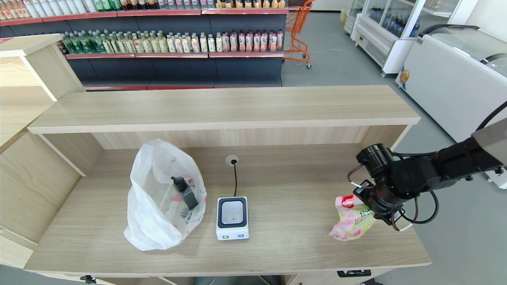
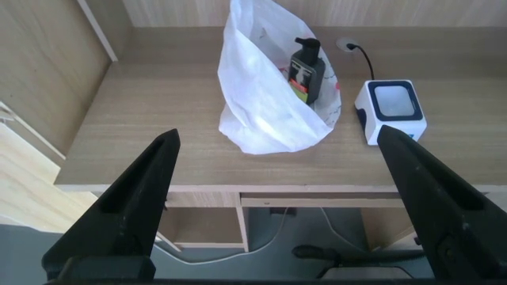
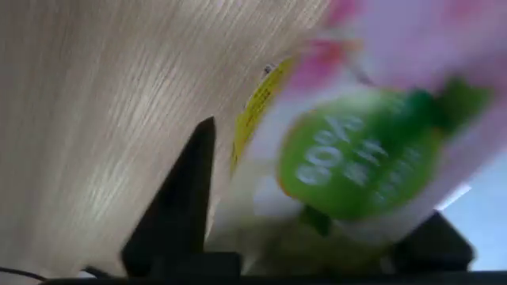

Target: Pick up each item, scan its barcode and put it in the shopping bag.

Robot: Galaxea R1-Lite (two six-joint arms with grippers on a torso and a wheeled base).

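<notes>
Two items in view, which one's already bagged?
The dark pump bottle, standing inside the white shopping bag. The pink pouch is outside it, at the right gripper.

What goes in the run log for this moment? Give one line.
right tool closing on pouch at counter's right | left tool open | bottle in shopping bag | scanner beside it

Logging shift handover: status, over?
Left gripper open, off counter's near edge. Right gripper at pouch, grip unconfirmed. Bottle in shopping bag; nothing between pouch and scanner.

Pink pouch [image 1: 351, 222] with green label and red top, whitish see-through bag [image 1: 147, 221], black bottle [image 1: 185, 193], white scanner [image 1: 232, 218], pale woodgrain counter [image 1: 293, 206].
</notes>
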